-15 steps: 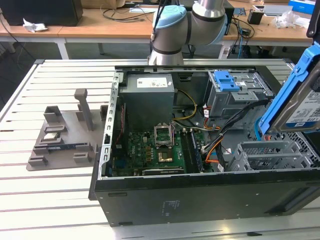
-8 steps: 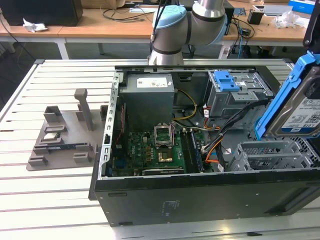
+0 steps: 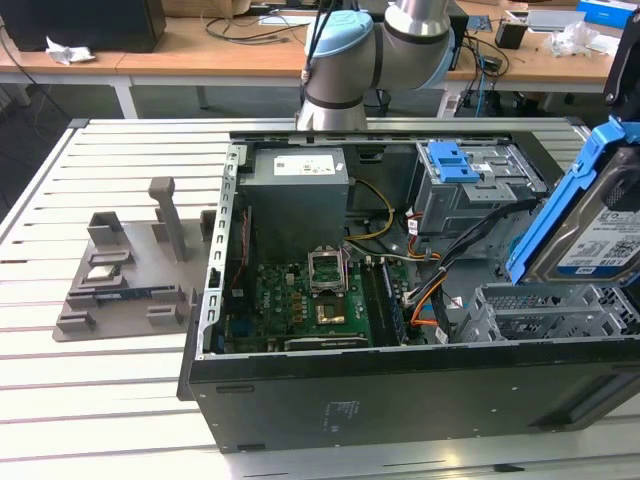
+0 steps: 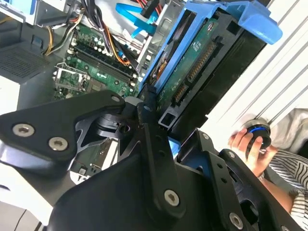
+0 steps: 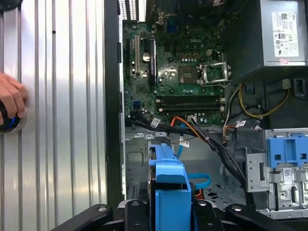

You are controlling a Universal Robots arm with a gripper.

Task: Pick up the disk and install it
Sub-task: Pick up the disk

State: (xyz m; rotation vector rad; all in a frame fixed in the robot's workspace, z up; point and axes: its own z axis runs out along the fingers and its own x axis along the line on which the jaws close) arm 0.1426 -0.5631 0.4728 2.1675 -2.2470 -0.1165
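Between the jaws, disk (image 4: 192,62) gripped, tilted

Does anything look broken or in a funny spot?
Nothing looks broken or spilled. The odd bit is the disk, tilted in the air over the open computer case at the exterior view's right, clamped in the pincer rather than sitting inside. A person's hand is over the table beside the case.
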